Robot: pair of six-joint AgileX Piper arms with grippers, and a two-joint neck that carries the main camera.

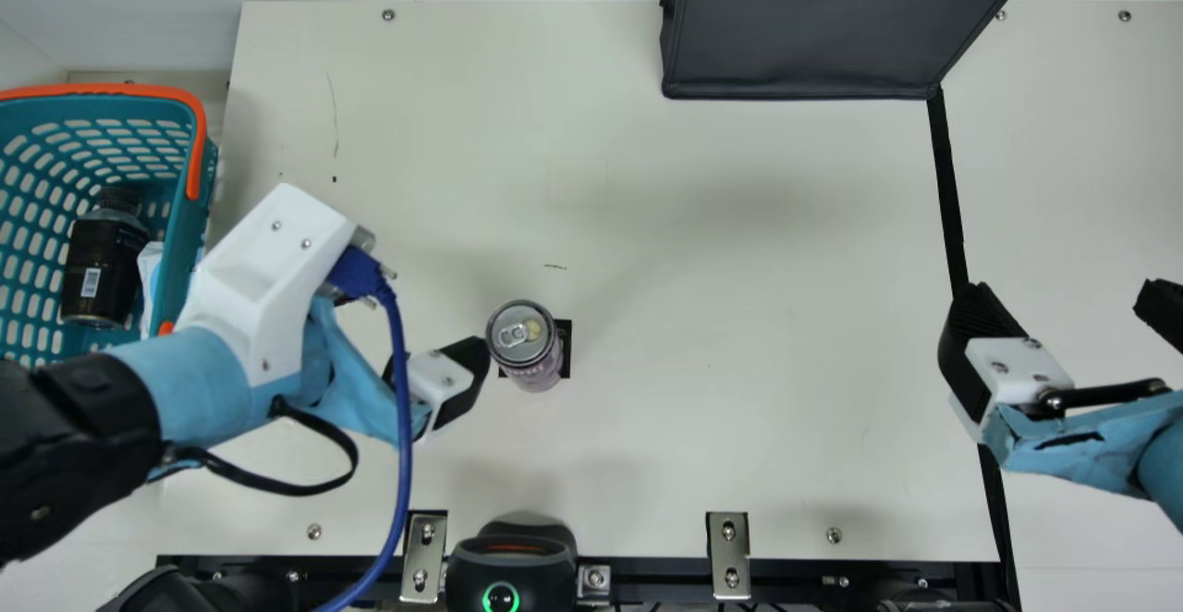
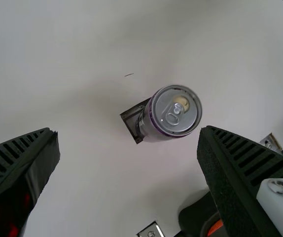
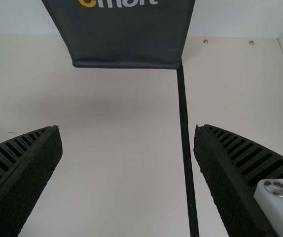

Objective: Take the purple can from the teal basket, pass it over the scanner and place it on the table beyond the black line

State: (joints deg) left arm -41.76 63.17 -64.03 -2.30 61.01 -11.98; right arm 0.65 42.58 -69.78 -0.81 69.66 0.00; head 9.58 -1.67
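The purple can is stood upright on the surface near the scanner, left tool and right tool both spread open. Probably slick, fairly weighty and dentable, it is best clasped at mid-body.

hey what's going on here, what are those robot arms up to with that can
Two robot arms are at a table, sorting out a purple can. It stands on a black patch, out of the basket. The left pincer is open near it, not gripping it. The right pincer is open and empty by the black line. The can is not past that line yet, and I can't tell whether it has been scanned.
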